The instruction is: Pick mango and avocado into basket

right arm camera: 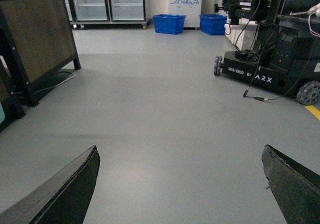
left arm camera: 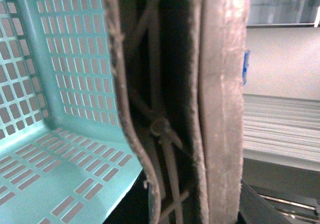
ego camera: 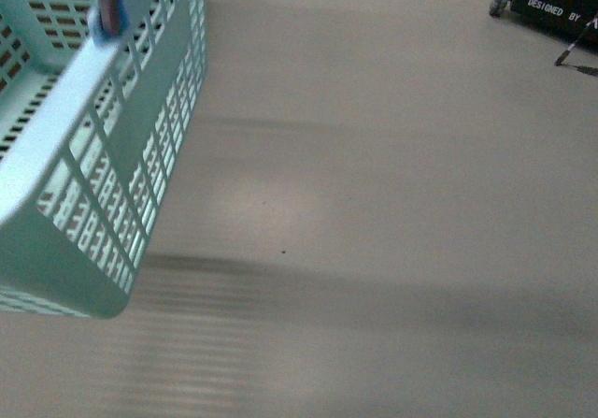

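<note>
- Grey-brown handles [left arm camera: 220,108] fill the left wrist view, pressed together with a zip tie [left arm camera: 162,129] round them. The left gripper's own fingers barely show, so I can't tell if it's clamped.
- My guess is it's carrying the basket [ego camera: 103,156] by those handles, since the basket hangs tilted above the grey floor [ego camera: 374,203] with a shadow underneath.
- No fruit on the bit of basket floor in view, and the mango and avocado aren't in any view.
- The right gripper [right arm camera: 180,149] has its fingers wide apart and empty, low over the floor. Free hand for picking, I'd say.
- Further out there's another ARX base [right arm camera: 260,68] and blue crates [right arm camera: 169,23].
</note>
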You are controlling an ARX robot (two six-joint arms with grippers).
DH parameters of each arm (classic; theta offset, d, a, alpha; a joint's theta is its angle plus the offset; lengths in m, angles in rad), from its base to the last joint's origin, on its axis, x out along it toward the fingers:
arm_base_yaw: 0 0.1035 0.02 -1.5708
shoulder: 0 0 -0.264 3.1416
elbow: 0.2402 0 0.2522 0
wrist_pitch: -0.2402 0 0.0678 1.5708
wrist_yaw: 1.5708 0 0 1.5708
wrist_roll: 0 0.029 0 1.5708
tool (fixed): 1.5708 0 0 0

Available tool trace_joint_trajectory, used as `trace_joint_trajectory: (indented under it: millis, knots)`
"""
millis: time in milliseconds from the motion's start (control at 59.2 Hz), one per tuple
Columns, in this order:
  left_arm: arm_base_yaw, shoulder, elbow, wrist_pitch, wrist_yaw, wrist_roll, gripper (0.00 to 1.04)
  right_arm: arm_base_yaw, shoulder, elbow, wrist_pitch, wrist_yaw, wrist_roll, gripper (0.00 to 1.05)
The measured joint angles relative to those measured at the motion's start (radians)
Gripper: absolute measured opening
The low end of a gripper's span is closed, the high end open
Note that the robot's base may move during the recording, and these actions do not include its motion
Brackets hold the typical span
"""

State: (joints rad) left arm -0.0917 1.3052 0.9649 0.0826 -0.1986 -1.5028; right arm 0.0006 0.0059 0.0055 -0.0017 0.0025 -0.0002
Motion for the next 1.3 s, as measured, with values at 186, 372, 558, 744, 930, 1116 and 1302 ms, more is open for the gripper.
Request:
trace_joint_trajectory:
  millis: [186, 372, 558, 744, 930, 1116, 1302]
  knots:
    - [-0.05, -0.082, 0.087, -0.105, -0.04, -0.035, 0.18, 0.0, 0.0, 0.0, 0.0, 0.0, 0.0, 0.97]
    - [-0.108, -0.143, 0.095, -0.18, -0.079, -0.047, 0.18, 0.0, 0.0, 0.0, 0.0, 0.0, 0.0, 0.97]
    - [-0.121, -0.169, 0.082, -0.182, -0.09, -0.016, 0.18, 0.0, 0.0, 0.0, 0.0, 0.0, 0.0, 0.97]
    - [-0.119, -0.169, 0.08, -0.182, -0.106, -0.001, 0.18, 0.0, 0.0, 0.0, 0.0, 0.0, 0.0, 0.97]
    - [-0.12, -0.169, 0.08, -0.182, -0.097, -0.001, 0.18, 0.0, 0.0, 0.0, 0.0, 0.0, 0.0, 0.97]
    - [-0.12, -0.169, 0.08, -0.182, -0.098, 0.001, 0.18, 0.0, 0.0, 0.0, 0.0, 0.0, 0.0, 0.97]
    - [-0.12, -0.169, 0.08, -0.182, -0.098, 0.002, 0.18, 0.0, 0.0, 0.0, 0.0, 0.0, 0.0, 0.97]
